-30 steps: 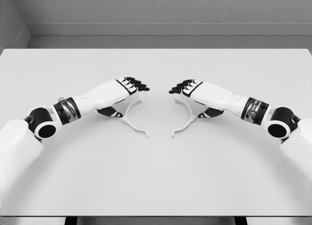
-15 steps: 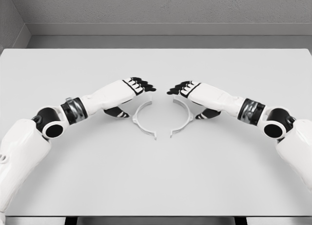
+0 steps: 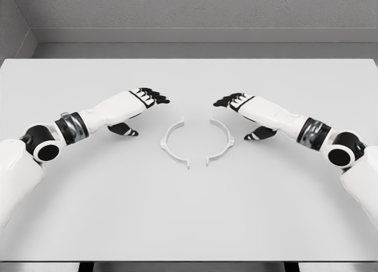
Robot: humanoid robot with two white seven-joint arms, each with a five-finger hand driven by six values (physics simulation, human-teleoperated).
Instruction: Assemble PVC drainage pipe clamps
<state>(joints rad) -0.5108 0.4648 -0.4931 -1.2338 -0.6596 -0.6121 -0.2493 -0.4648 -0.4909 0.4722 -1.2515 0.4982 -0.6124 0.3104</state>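
Two white half-ring clamp pieces lie flat near the middle of the pale grey counter [image 3: 189, 225], their hollow sides facing each other. The left clamp half [image 3: 172, 147] curves like a "C" and the right clamp half [image 3: 221, 143] mirrors it; a narrow gap shows between their ends at 12 o'clock and again at 6 o'clock, so the two are close but apart.

The left hand [image 3: 142, 104] sits at about 10 o'clock from the pair, clear of the left clamp half and touching nothing that can be seen. Its black fingers [image 3: 155, 97] reach out loosely toward the middle, with the thumb hanging below the palm; it holds nothing.

The right hand [image 3: 243, 109] sits at about 2 o'clock from the pair, just beside the upper end of the right clamp half without gripping it. Its fingers [image 3: 227, 101] are likewise stretched out and relaxed, thumb dropped toward the counter, and it is empty
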